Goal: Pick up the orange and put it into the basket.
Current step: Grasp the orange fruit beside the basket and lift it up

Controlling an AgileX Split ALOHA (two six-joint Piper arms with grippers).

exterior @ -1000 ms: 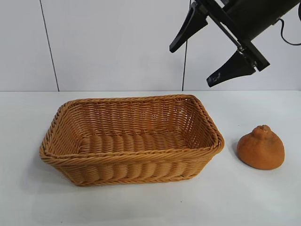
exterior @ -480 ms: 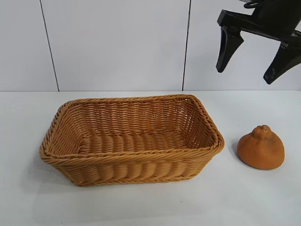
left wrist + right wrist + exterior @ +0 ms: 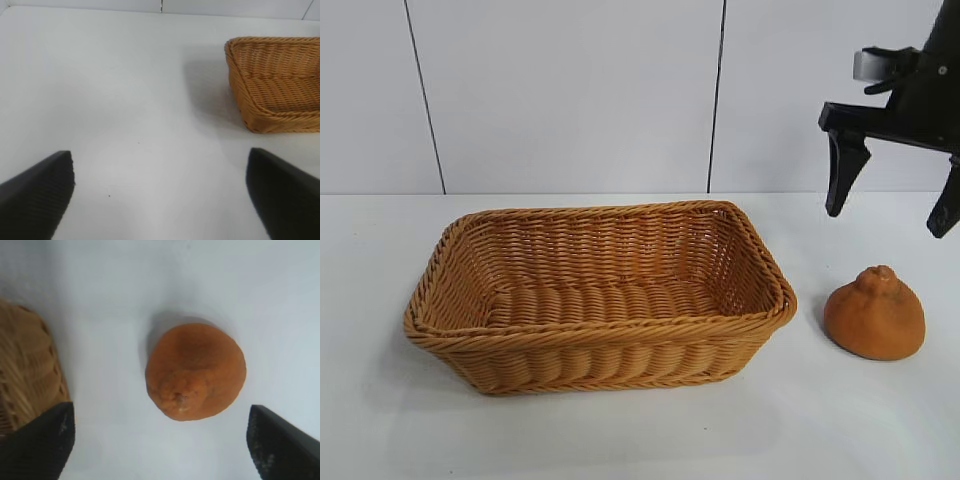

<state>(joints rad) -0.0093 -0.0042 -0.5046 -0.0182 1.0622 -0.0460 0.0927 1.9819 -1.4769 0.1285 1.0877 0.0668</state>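
I have the right gripper [image 3: 890,208] hanging above the orange [image 3: 875,314], pointing down at it with its jaws spread wide and nothing between them; in the right wrist view the orange [image 3: 195,371] sits on the bare table between the two fingertips [image 3: 40,445], touching neither. The orange rests on the white table [image 3: 620,430] near its right edge, knobby top up, just beside the right end of the basket [image 3: 595,345] but apart from it. My left gripper [image 3: 160,195] sits idle over the table off the basket's other end, jaws wide apart and empty.
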